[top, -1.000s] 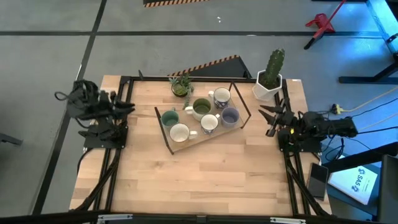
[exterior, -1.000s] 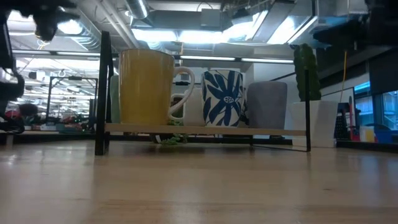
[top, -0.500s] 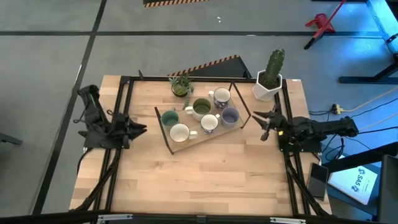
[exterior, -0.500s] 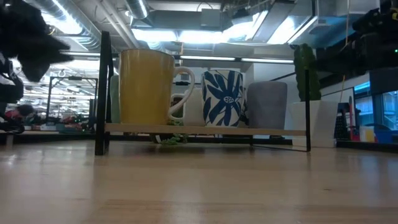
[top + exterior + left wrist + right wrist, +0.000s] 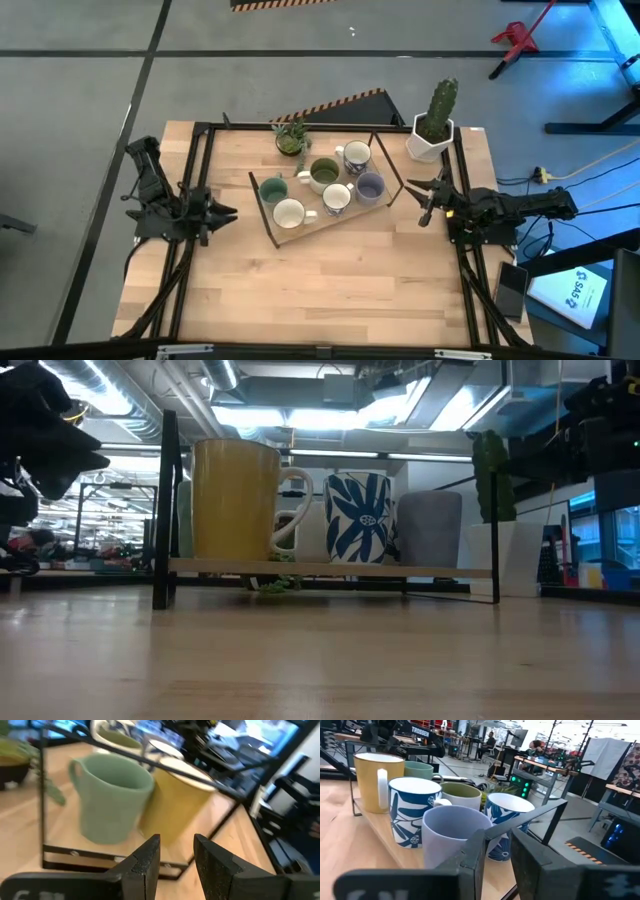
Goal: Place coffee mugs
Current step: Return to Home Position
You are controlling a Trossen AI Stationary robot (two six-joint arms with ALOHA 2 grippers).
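Left gripper (image 5: 230,212) and right gripper (image 5: 419,200), narrowly parted, empty, flank the shelved mugs (image 5: 324,176), cactus pot (image 5: 431,142) nearby.

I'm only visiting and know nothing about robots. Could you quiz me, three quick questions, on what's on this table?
1. How many small handled ceramic mugs stand on the black-framed wooden shelf?
2. True or false: one arm's jaws are holding a mug.
3. Where is the spiky green cactus in its white hexagonal pot? A) on the shelf B) on the wooden table, off the shelf, on the right arm's side C) in the jaws
Key: 1. Six. 2. False: left gripper and right gripper hold nothing. 3. B.
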